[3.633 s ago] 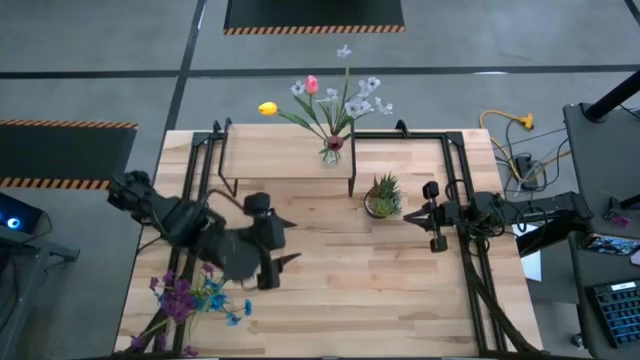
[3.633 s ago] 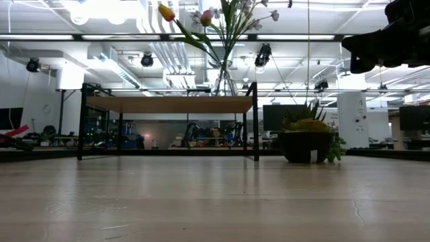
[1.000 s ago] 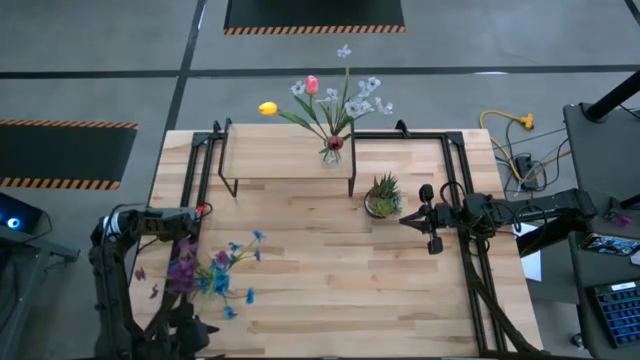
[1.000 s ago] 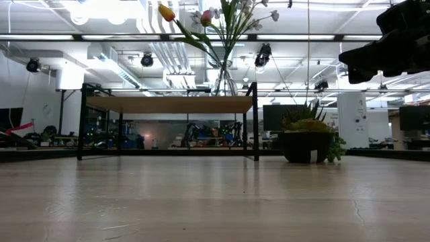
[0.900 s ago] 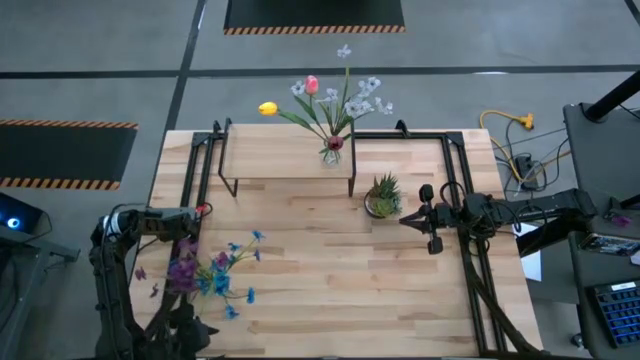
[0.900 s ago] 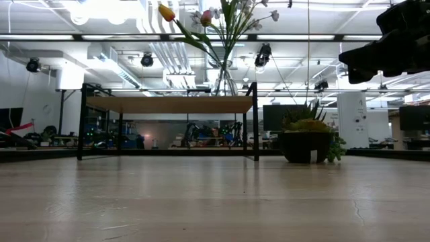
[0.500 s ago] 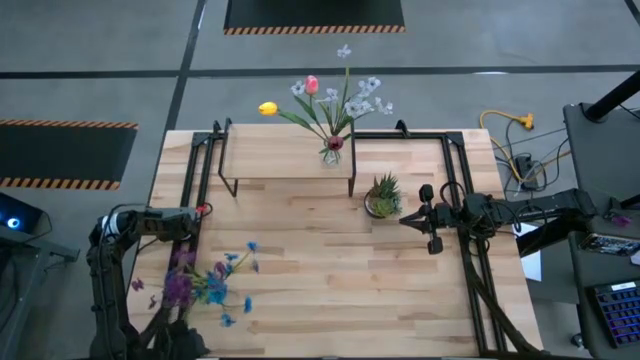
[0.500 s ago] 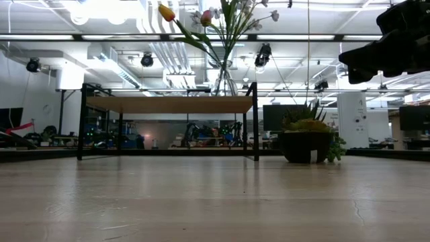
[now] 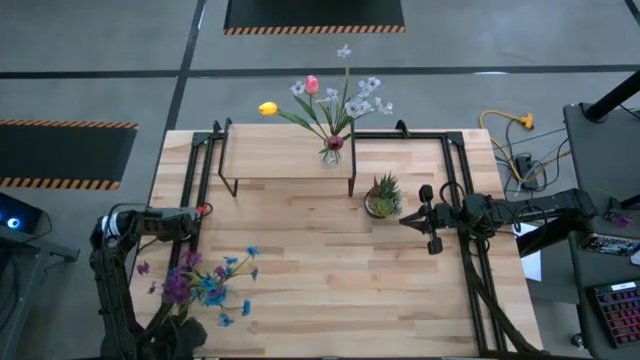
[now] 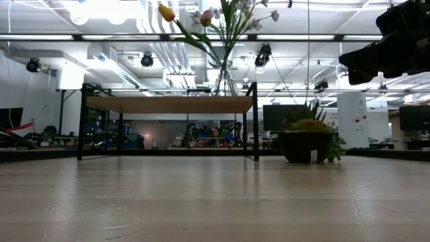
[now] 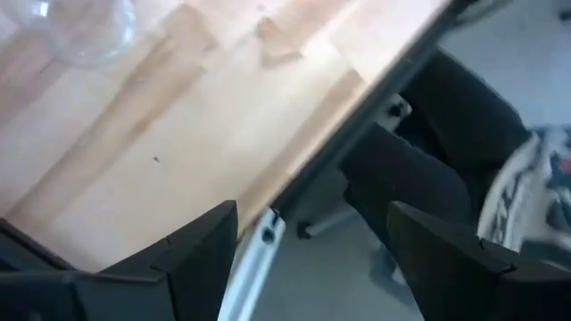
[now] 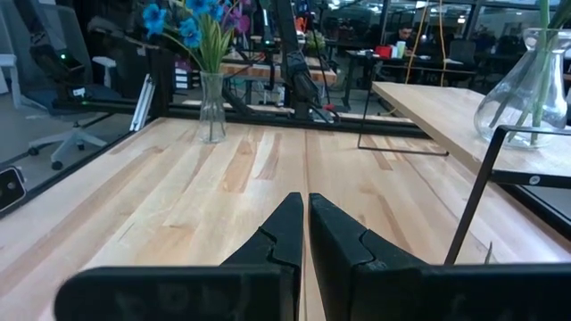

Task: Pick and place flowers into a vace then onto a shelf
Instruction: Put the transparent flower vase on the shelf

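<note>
On the far side of the table [image 9: 330, 290], the low wooden shelf [image 9: 285, 152] already carries a clear glass vase [image 9: 332, 150] with a spray of flowers [image 9: 335, 100] in it: a yellow bloom, a pink one and several white ones fanning out above the neck. Just to the right of the shelf stands a small spiky potted plant [image 9: 383, 195]. A second bunch, the blue and purple flowers [image 9: 200, 285], stands in a slim glass vase [image 12: 211, 107] near the table's near-left corner. The left gripper [image 11: 308, 259] hangs off the near-left edge of the table, its fingers spread wide with nothing between them. The right gripper [image 9: 408, 219] waits at the right side, close by the potted plant, fingers pressed together and empty.
</note>
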